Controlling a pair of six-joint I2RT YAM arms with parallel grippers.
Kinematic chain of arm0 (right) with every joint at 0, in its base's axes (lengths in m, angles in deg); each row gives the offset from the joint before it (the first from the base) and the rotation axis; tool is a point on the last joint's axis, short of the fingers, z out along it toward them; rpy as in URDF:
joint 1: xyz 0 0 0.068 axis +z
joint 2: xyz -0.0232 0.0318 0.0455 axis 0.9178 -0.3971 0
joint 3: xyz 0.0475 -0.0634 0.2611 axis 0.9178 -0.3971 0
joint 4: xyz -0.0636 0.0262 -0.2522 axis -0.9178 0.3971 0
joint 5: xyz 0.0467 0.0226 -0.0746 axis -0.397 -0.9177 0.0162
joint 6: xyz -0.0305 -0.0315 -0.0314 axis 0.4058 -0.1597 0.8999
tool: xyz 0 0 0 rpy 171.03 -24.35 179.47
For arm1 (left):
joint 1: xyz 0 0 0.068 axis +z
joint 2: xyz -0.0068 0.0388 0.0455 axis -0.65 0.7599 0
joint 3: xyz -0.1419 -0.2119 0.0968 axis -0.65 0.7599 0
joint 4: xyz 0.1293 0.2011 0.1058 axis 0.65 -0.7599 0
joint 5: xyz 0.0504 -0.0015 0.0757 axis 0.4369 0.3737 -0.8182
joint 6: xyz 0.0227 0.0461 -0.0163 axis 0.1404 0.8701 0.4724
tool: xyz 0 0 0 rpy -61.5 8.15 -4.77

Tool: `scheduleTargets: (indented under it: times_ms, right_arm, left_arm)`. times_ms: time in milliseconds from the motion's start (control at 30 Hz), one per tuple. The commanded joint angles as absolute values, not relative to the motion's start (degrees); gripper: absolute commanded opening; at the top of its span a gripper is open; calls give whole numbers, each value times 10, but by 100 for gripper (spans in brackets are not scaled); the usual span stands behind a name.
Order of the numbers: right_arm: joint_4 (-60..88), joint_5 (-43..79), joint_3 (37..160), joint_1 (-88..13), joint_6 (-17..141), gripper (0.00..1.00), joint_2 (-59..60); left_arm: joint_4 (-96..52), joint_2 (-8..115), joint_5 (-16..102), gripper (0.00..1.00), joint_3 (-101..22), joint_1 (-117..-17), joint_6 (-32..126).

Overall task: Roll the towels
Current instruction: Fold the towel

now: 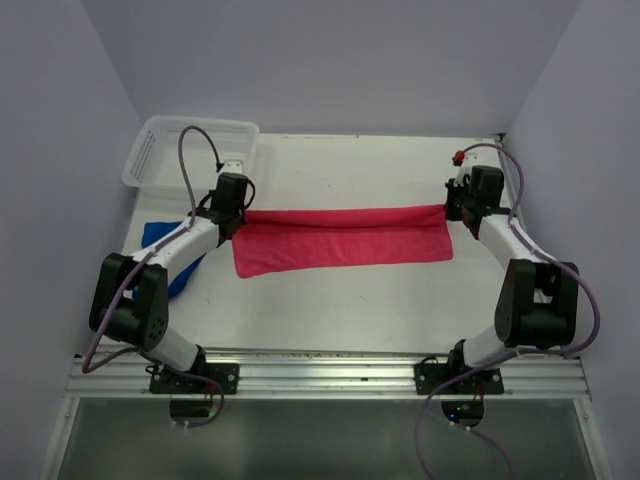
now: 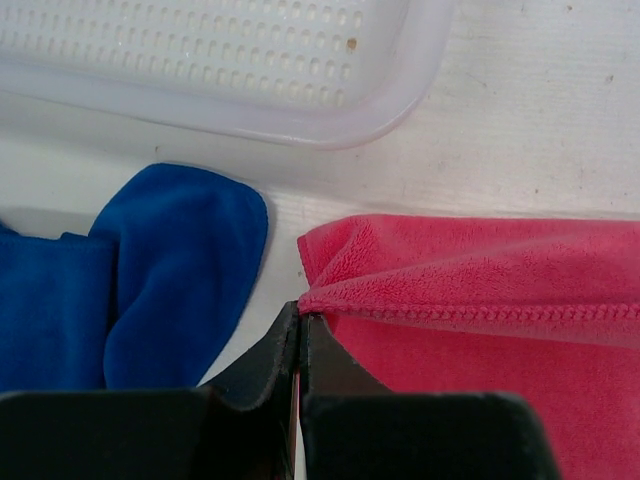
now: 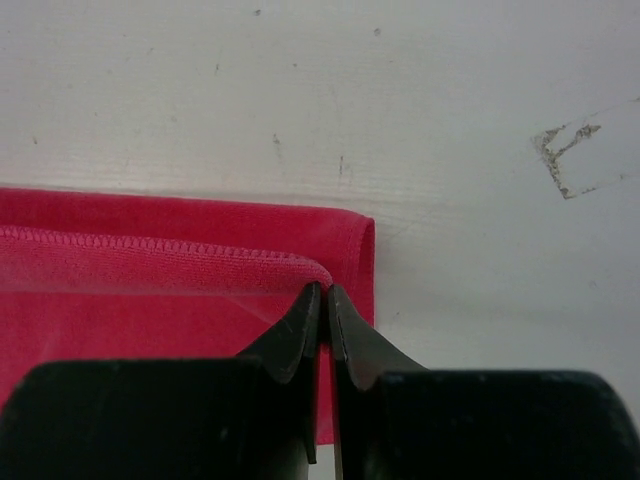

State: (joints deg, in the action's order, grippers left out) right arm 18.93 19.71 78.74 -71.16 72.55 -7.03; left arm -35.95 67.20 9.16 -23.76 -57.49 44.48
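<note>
The pink-red towel (image 1: 340,238) lies folded into a long strip across the middle of the table. My left gripper (image 1: 238,216) is shut on the upper layer's hemmed left corner; in the left wrist view its tips (image 2: 301,312) pinch the towel's (image 2: 480,280) edge. At the strip's right end, my right gripper (image 1: 452,208) holds the top layer's corner. In the right wrist view its tips (image 3: 326,290) stand almost together on the towel's (image 3: 150,270) hem. The blue towel (image 1: 160,240) lies crumpled under the left arm, just left of the pink towel; it also shows in the left wrist view (image 2: 150,270).
A white mesh basket (image 1: 150,150) stands at the back left, close behind the left gripper, and its rim (image 2: 380,110) shows in the left wrist view. Grey walls close in both sides and the back. A metal rail (image 1: 330,375) runs along the near edge.
</note>
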Motion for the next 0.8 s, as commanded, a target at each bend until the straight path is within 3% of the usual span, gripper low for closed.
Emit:
scheduleTargets:
  times_ms: [0, 133, 767]
  right_arm:
    - [169, 185, 777, -714, 737, 7, -26]
    - [167, 212, 759, -714, 733, 0, -11]
    - [185, 277, 715, -714, 693, 0, 2]
  left_arm:
    - [-364, 655, 94, 0, -226, -580, 427]
    - [-367, 652, 97, 0, -214, -584, 418]
    - [-427, 601, 46, 0, -156, -615, 361]
